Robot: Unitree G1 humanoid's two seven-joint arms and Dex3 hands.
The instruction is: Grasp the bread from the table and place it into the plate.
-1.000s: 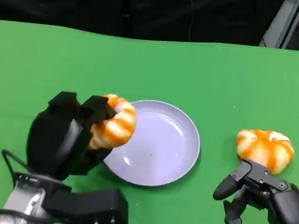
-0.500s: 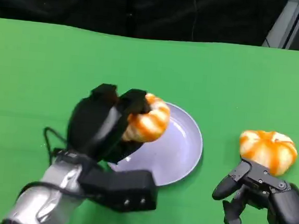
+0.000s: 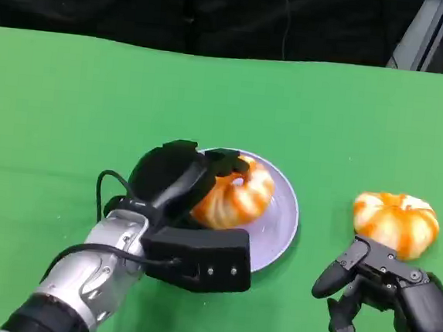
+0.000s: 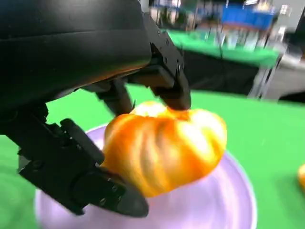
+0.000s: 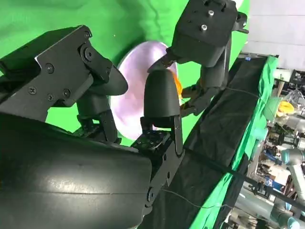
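Orange-striped bread (image 3: pixel 234 196) has travelled from the plate's 9 o'clock rim to over its centre within the last second, so we judge placement nearly done; release remains. Left hand (image 3: pixel 175 179) grips it from both sides. Right hand (image 3: pixel 385 293) rests empty, fingers apart. Count: two breads (second bread (image 3: pixel 396 220) on desk (image 3: pixel 71 106), 3 o'clock), one plate (image 3: pixel 278 225).

Green cloth over the whole surface (image 3: pixel 72 98). Black curtain (image 3: pixel 142 7) behind its far edge, hanging dark and wrinkled. Grey metal post (image 3: pixel 419 36) leaning at the far right corner. More green tables (image 4: pixel 224 50) farther back, blurry.
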